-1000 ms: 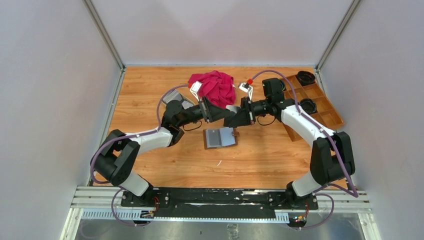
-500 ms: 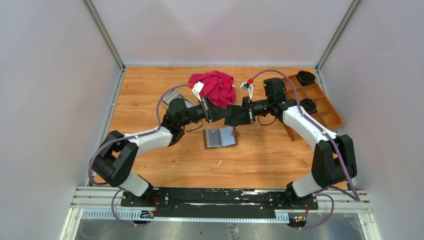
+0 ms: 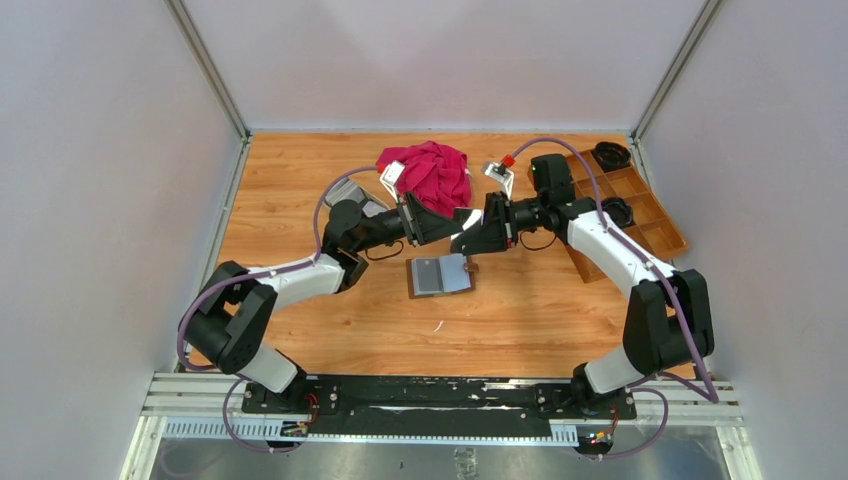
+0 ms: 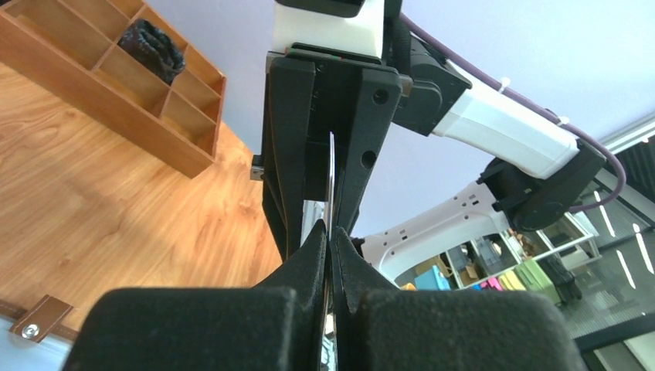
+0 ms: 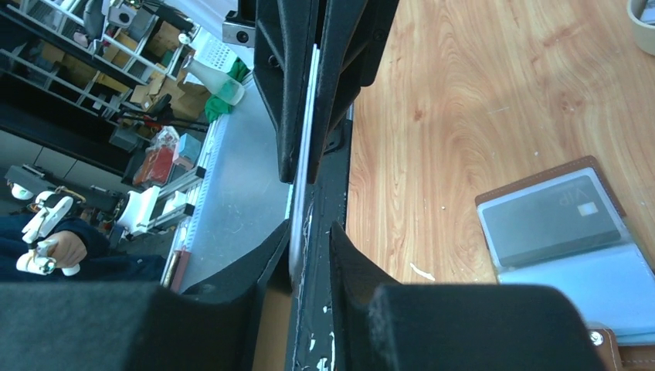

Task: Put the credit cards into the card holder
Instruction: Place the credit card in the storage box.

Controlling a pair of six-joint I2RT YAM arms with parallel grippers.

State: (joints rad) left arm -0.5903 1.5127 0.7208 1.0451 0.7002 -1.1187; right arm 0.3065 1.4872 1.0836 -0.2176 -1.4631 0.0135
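The left gripper (image 4: pixel 330 239) was clamped fully down on a thin, pale plastic credit card (image 4: pixel 330 178), which stood on edge in the air between the two arms, above the wooden table (image 3: pixel 300 170). The right gripper (image 5: pixel 309 232) faced it tip to tip, with its black fingers (image 5: pixel 270 255) slightly parted on either side of the same credit card; a narrow gap showed at both faces in the left wrist view, so they surrounded it without pinching. From the top view the two grippers met over the middle of the table, just behind the small brown leather card holder (image 3: pixel 440 275). The card holder lay spread open and flat on the wood, near the grippers but apart from them. A dark grey card (image 5: pixel 552 220) printed with "VIP" sat in one half, and a pale bluish-grey lining pocket (image 5: pixel 575 286) filled the other, with a metal snap (image 5: pixel 595 336) on the brown tab at its edge. A crumpled crimson cloth (image 3: pixel 430 175) lay behind the grippers towards the back of the table. A brown wooden compartment tray (image 3: pixel 640 215) sat at the right edge, with a dark round object (image 4: pixel 151 46) in one of its cells.
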